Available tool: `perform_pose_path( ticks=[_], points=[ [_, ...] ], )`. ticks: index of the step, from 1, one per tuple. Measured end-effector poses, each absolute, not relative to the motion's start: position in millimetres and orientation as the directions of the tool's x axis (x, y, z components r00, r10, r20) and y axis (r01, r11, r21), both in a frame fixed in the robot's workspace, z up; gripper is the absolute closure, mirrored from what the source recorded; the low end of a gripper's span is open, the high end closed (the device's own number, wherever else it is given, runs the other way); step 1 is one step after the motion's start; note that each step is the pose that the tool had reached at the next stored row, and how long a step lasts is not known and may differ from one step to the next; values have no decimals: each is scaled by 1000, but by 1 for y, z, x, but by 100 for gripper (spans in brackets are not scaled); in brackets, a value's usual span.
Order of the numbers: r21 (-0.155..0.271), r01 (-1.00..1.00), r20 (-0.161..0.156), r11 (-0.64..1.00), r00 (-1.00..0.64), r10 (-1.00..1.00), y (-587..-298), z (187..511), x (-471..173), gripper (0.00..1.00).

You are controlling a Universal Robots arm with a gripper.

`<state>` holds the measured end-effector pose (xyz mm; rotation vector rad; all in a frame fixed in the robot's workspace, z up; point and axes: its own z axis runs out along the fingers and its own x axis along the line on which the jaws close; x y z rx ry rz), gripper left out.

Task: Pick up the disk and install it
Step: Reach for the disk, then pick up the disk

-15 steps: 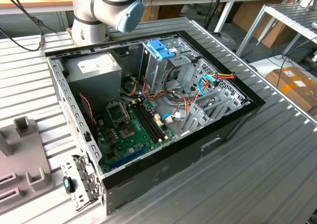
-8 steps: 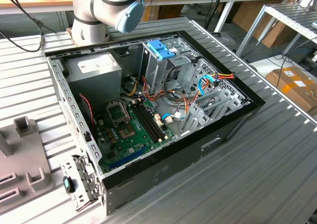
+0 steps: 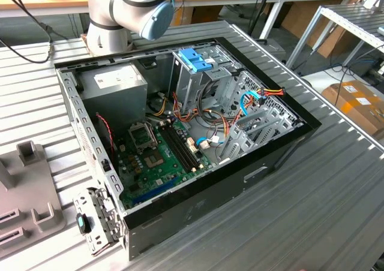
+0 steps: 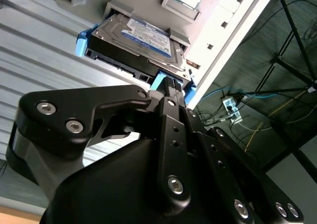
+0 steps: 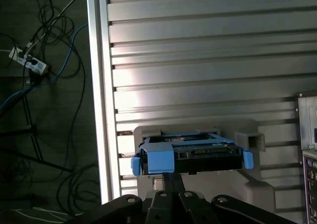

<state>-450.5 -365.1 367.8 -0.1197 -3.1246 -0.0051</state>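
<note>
Hand [image 4: 171, 85], second wrist view: drawn nearly shut, apparently pinching the blue frame edge of the flat rectangular silver-metal disk [image 4: 143, 35], which lies in a grey plastic cradle [image 4: 176, 8].

First wrist view: the cradle rests on the ribbed metal desk [image 5: 198, 60].

Exterior view: open black computer case [image 3: 240, 181].

Judgement: the disk is rigid, dense and shock-sensitive; grip the frame, not the label.

Open computer case [image 3: 240, 181] rests on ribbed table [image 3: 324, 211].

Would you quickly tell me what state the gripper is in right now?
Gripper: at the blue-framed edge of the disk; closed.
</note>
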Motion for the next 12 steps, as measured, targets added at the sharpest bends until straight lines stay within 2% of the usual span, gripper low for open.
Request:
perform_pose_path(
  ticks=[12],
  points=[
    [3,77,15,997,-997,77,-365,364,-451,89]
  ],
)
